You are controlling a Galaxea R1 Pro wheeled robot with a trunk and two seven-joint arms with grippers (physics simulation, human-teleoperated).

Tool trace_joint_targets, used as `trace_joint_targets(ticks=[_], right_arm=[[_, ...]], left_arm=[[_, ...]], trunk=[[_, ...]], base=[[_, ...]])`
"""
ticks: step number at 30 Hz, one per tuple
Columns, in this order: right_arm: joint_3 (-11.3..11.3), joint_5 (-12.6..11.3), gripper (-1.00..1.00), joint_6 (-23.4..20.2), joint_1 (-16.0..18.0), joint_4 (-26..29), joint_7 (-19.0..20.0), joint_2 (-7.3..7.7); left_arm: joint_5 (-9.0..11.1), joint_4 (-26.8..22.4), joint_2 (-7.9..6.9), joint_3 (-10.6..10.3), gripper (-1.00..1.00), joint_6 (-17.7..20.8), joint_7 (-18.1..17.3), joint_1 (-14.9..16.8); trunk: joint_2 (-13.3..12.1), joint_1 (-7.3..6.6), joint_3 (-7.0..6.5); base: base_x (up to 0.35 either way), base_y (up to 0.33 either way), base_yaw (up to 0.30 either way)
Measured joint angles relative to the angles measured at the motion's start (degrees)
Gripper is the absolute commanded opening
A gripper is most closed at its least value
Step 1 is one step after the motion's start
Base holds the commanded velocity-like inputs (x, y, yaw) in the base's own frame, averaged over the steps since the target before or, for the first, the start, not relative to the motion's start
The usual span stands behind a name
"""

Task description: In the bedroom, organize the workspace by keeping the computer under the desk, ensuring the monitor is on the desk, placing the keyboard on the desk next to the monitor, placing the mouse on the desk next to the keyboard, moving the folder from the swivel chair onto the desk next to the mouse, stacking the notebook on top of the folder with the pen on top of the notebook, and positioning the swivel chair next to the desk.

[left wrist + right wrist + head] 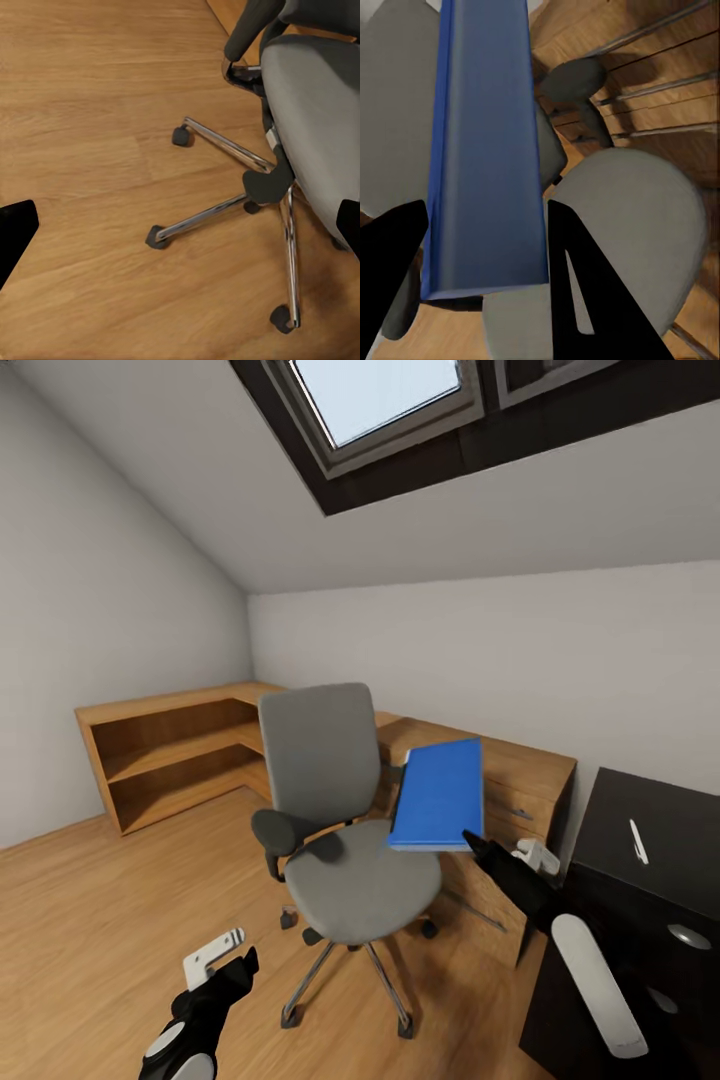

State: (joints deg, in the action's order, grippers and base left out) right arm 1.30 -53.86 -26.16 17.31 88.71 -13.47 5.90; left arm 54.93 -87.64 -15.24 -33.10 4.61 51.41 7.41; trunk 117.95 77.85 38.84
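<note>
Room: sloped ceiling, pale walls, a skylight (380, 395) at the top of the head view, and light wood floor (90, 920) across the lower left.
Folder: the blue folder (438, 794) hung in the air right of centre in the head view, above the seat of the swivel chair (345, 860) and clear of it; I judged it lifted so it could travel to the desk.
Right pincer: my right gripper (486, 259) had its two dark fingers closed on the folder's near edge, one on each face, so the folder stood tilted up on its side.
Left pincer: my left gripper (225, 958) sat low in the lower left of the head view with nothing in it, fingers spread wide over bare floor beside the chair's chrome base (247, 187); I judged it parked out of the way.
Desk: the glossy black desk (690, 830) showed at the right edge, the white pen (638, 842) lying on it.
Cut off: the desk ran out of the picture, so its far part was unseen.
Hard to tell: how firmly the right fingers bit.
Behind: a low wooden shelf unit (170, 750) sat against the back wall.
</note>
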Motion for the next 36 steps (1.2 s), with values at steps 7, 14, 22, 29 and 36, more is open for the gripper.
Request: trace_joint_targets(ticks=[7,14,22,29,36], right_arm=[[-0.06,-11.76,-1.00,1.34,0.45,0.99,-5.83,-0.16],[3.54,-13.65,-1.00,6.90,0.38,0.29,-4.43,0.10],[4.44,-9.17,-1.00,7.42,0.23,-0.87,-3.88,-0.05],[4.39,-8.57,-1.00,13.61,0.08,-0.91,-4.00,0.10],[4.33,-8.37,-1.00,13.93,0.01,-0.79,-3.99,0.13]], left_arm=[[-1.10,4.16,0.00,-2.23,1.00,-0.10,0.00,-0.01],[-3.58,19.40,-0.05,-7.22,1.00,-9.87,-0.46,-0.03],[-3.94,32.55,3.20,-7.79,1.00,-15.25,-4.44,-0.02],[-4.47,37.43,6.40,-7.91,1.00,-16.83,-4.84,-0.02],[-4.69,37.68,6.64,-7.68,1.00,-16.90,-4.79,-0.01]], trunk=[[-2.81,-1.54,-1.25],[-5.62,-3.07,-2.51],[-8.83,-4.83,-3.95],[-11.63,-6.37,-5.20],[-14.44,-7.91,-6.46]], base=[[0.000,0.000,0.000],[0.000,0.000,0.000],[0.000,0.000,0.000],[0.000,0.000,0.000],[0.000,0.000,-0.128]])
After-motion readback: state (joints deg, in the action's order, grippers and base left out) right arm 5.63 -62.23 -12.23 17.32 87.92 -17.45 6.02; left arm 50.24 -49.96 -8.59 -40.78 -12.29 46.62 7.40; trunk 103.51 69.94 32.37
